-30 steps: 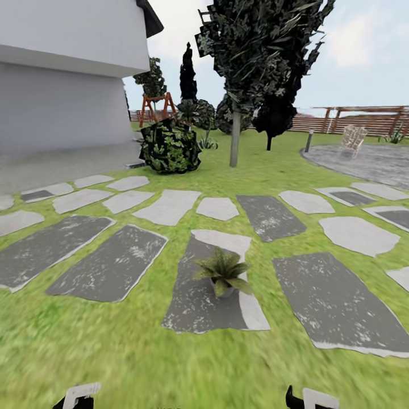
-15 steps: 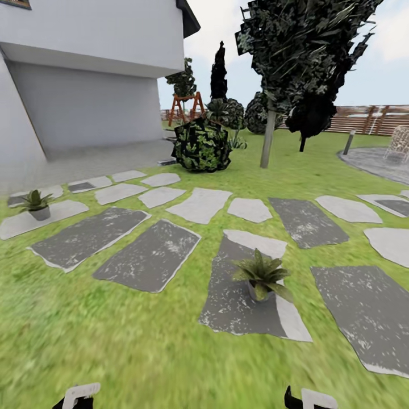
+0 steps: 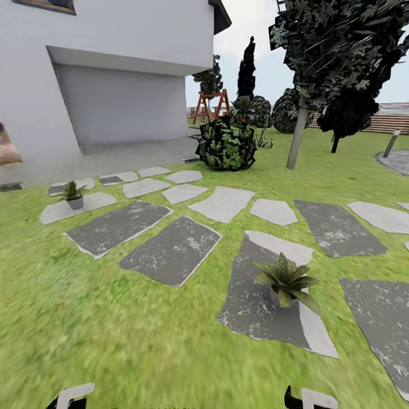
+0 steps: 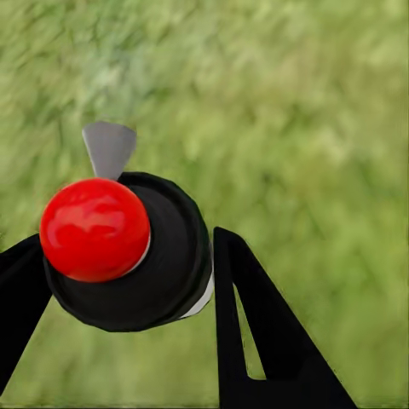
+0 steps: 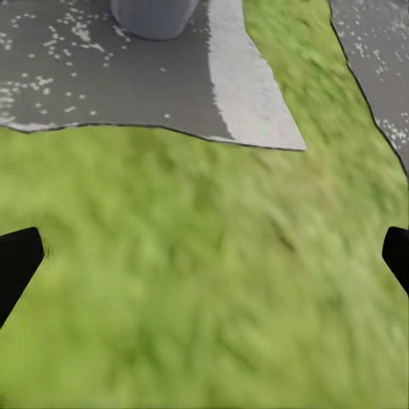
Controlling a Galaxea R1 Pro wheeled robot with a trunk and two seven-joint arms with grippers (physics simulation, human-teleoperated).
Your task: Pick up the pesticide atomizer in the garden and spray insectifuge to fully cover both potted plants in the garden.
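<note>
Two potted plants stand on grey stepping stones in the garden lawn (image 3: 142, 335). The near potted plant (image 3: 287, 281) is ahead to my right, and its grey pot (image 5: 153, 15) shows in the right wrist view. The far potted plant (image 3: 72, 193) sits at the left by the house. My left gripper (image 4: 128, 247) is shut on the pesticide atomizer (image 4: 162, 264), seen end-on as a dark round body with a red ball and a grey tip. My right gripper (image 5: 209, 256) hangs open over the grass, with nothing between its fingers.
A white house (image 3: 113, 68) with a paved apron fills the left. A rounded dark bush (image 3: 227, 145), a tree trunk (image 3: 296, 139) and a wooden fence (image 3: 392, 118) lie further back. Stepping stones (image 3: 170, 250) cross the grass ahead.
The whole head view has swung left, so the camera has turned. The far potted plant and more of the house have come into view, and the near plant sits further right in the picture.
</note>
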